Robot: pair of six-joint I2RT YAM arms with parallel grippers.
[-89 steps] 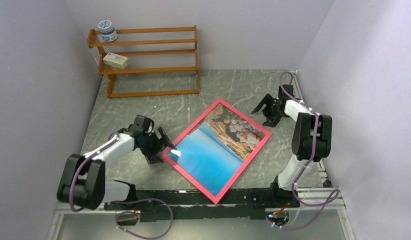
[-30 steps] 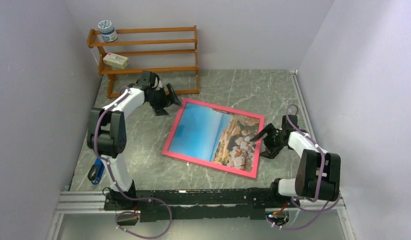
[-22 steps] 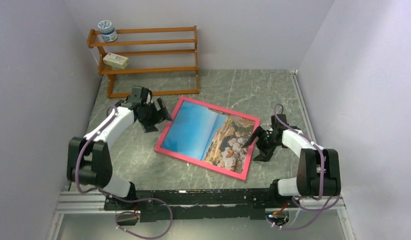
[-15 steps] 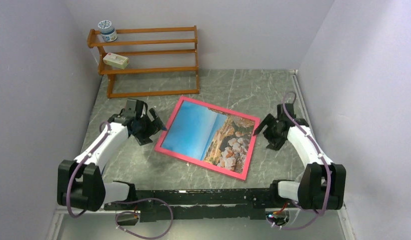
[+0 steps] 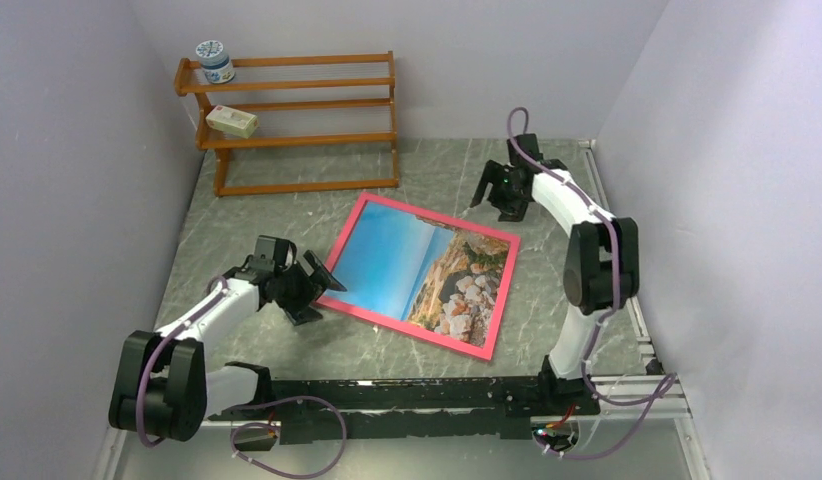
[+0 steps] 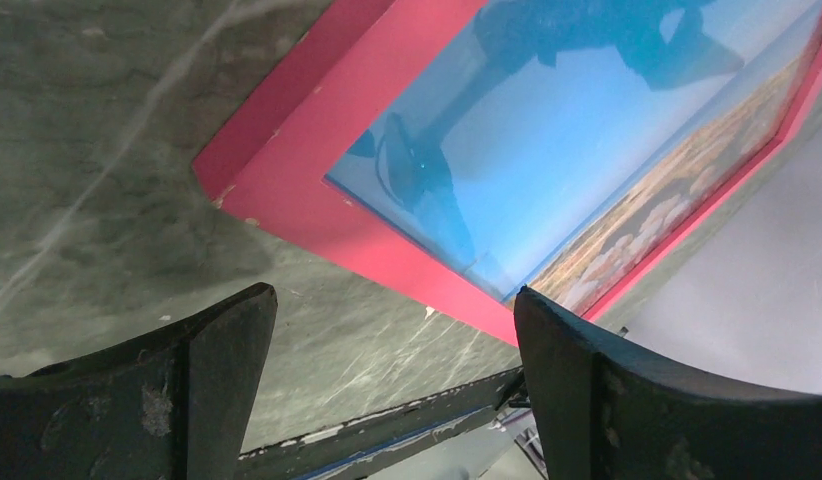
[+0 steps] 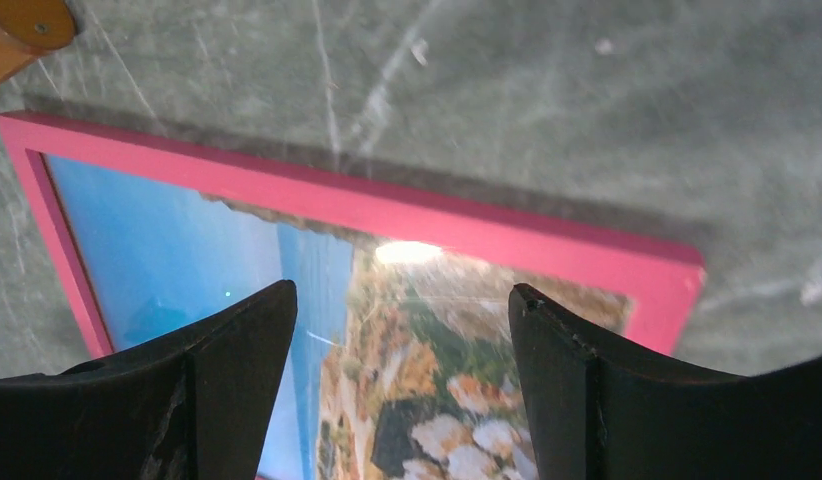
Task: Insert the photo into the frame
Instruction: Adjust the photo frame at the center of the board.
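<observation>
Frame (image 5: 440, 217), pink, photo (image 5: 417, 272) seated, flat on desk (image 5: 267, 230): left fingers (image 6: 222, 375) and right fingers (image 7: 232, 370) both spread wide, empty; keep left at the frame corner, bring right to the far edge, to turn the frame further.

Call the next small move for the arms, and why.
Probably keep the left gripper at the frame corner beside it and bring the right gripper to the frame's far edge, to turn the frame further. The photo already lies face up inside the frame, flat on the table. The left gripper and the right gripper are both open and empty, the left one with a finger over the frame's corner, so nothing seems left to place.
</observation>
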